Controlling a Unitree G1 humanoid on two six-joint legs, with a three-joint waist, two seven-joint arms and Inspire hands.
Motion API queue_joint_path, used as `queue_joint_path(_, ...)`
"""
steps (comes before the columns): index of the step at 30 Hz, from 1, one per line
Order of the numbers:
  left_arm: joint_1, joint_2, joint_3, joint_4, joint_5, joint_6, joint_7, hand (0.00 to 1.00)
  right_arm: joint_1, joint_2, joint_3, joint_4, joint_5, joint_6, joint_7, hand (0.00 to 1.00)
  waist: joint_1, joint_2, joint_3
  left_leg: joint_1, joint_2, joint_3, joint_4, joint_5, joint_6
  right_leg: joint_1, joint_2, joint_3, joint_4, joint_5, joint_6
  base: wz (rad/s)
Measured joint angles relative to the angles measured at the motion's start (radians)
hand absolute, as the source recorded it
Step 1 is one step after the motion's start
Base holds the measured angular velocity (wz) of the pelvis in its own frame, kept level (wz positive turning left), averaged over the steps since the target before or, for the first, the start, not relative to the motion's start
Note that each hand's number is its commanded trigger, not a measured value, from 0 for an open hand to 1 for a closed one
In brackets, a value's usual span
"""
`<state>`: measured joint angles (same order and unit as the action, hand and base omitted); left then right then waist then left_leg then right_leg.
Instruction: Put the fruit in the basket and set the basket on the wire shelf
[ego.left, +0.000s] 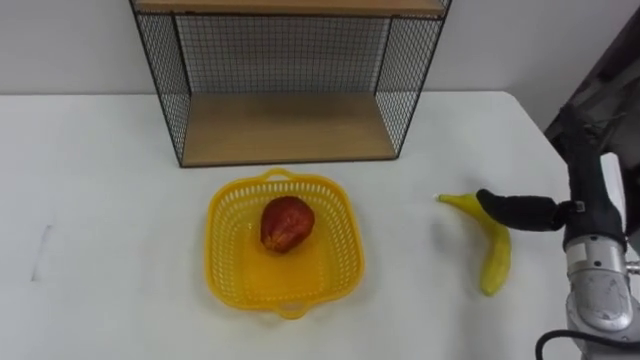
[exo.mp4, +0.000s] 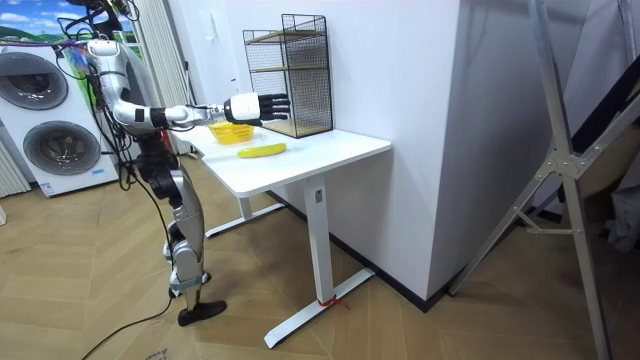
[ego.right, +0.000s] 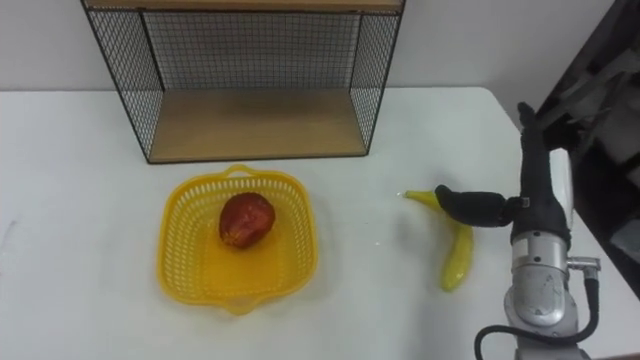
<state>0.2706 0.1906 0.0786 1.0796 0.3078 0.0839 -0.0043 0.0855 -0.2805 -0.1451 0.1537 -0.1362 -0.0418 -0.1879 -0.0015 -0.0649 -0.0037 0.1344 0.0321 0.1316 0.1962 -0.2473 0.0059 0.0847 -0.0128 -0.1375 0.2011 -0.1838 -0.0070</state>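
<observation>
Left eye view: your right hand (ego.left: 580, 205) is over the long yellow banana (ego.left: 495, 265) on the white surface (ego.left: 100, 200), fingers straight and empty. The round red fruit (ego.left: 287, 223) lies in the yellow mesh basket (ego.left: 350, 245).

Basket (ego.left: 345, 245): one
Red fruit (ego.left: 286, 223): one
Banana (ego.left: 494, 262): one
Fruit in all: two pieces
Shelf (ego.left: 285, 130): one, with three wooden boards in sight
Table (ego.left: 100, 200): one
Washers (exo.mp4: 40, 75): two, one above the other
Hand (ego.left: 520, 211): one, the right
</observation>
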Motion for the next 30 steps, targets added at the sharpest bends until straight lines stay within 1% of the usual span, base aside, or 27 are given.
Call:
queue_joint_path(2,-0.002,-0.001,0.000,0.000,0.000,0.001,0.000,0.00,0.000,0.000,0.003,0.041,0.000,0.018,0.025,0.00,0.009,-0.004,-0.0003,0.000,0.000,0.000,0.000,0.000,0.000,0.000,0.000,0.000,-0.001,0.000,0.000,0.00)
queue_joint_path(6,0.001,-0.001,0.000,-0.001,0.000,0.020,-0.001,0.00,-0.003,0.000,0.007,0.109,-0.028,0.029,0.060,0.00,0.014,-0.007,-0.0009,-0.001,-0.001,-0.001,0.001,0.000,0.000,0.000,-0.001,-0.001,-0.001,0.000,0.000,0.00)
queue_joint_path(9,0.006,0.000,0.000,-0.001,0.000,0.026,0.000,0.00,-0.020,0.000,0.007,0.185,-0.059,0.051,0.114,0.00,0.016,-0.011,-0.0007,-0.001,-0.001,-0.001,0.002,0.000,0.000,0.000,-0.001,0.000,0.001,0.000,0.000,0.00)
queue_joint_path(12,0.009,0.000,0.001,-0.001,-0.001,0.028,0.000,0.00,-0.021,0.000,0.007,0.209,-0.066,0.064,0.144,0.00,0.024,-0.013,0.0005,-0.002,-0.001,-0.001,0.002,0.000,0.001,0.002,-0.002,0.000,0.001,0.000,0.000,0.00)
queue_joint_path(14,0.010,0.001,0.001,0.000,-0.001,0.033,-0.001,0.00,-0.025,-0.001,0.007,0.227,-0.066,0.065,0.158,0.00,0.025,-0.013,0.0027,-0.002,-0.001,-0.001,0.002,0.000,0.001,0.006,-0.002,-0.001,0.001,0.000,0.001,0.00)
queue_joint_path(17,0.010,0.001,0.000,0.000,-0.001,0.040,-0.005,0.00,-0.026,-0.003,0.007,0.244,-0.066,0.065,0.179,0.00,0.030,-0.022,0.0042,-0.001,-0.001,-0.001,0.004,0.000,0.001,0.007,-0.002,-0.002,0.000,0.000,0.001,0.00)
queue_joint_path(20,0.014,0.001,-0.001,0.000,-0.001,0.043,-0.005,0.00,-0.026,-0.006,0.006,0.263,-0.066,0.064,0.191,0.00,0.029,-0.023,0.0047,0.003,-0.002,-0.005,0.005,0.000,0.001,0.020,-0.003,-0.007,-0.005,0.000,0.001,0.04)
queue_joint_path(22,0.017,0.002,-0.001,-0.001,-0.001,0.049,-0.005,0.00,-0.026,-0.007,0.006,0.274,-0.066,0.063,0.197,0.00,0.024,-0.023,0.0047,0.010,-0.003,-0.013,0.004,0.000,0.001,0.034,-0.003,-0.016,-0.017,0.000,0.002,0.13)
queue_joint_path(24,0.016,0.001,-0.002,-0.010,-0.001,0.050,-0.003,0.00,-0.029,-0.007,0.004,0.295,-0.066,0.054,0.205,0.00,0.015,-0.023,0.0046,0.011,-0.004,-0.025,0.004,0.000,0.001,0.039,-0.005,-0.027,-0.017,0.000,0.002,0.15)
queue_joint_path(26,0.027,0.001,-0.002,-0.023,0.000,0.050,0.000,0.00,-0.036,-0.007,0.005,0.314,-0.066,0.041,0.216,0.00,0.008,-0.021,0.0033,0.011,-0.003,-0.028,0.005,0.000,0.001,0.041,-0.004,-0.030,-0.017,0.000,0.001,0.05)
queue_joint_path(30,0.025,0.001,-0.002,-0.037,0.001,0.056,0.000,0.00,-0.050,-0.007,0.005,0.342,-0.066,0.033,0.224,0.00,0.005,-0.019,0.0011,0.012,-0.003,-0.030,0.010,0.000,0.001,0.043,-0.006,-0.033,-0.016,0.000,0.001,0.00)
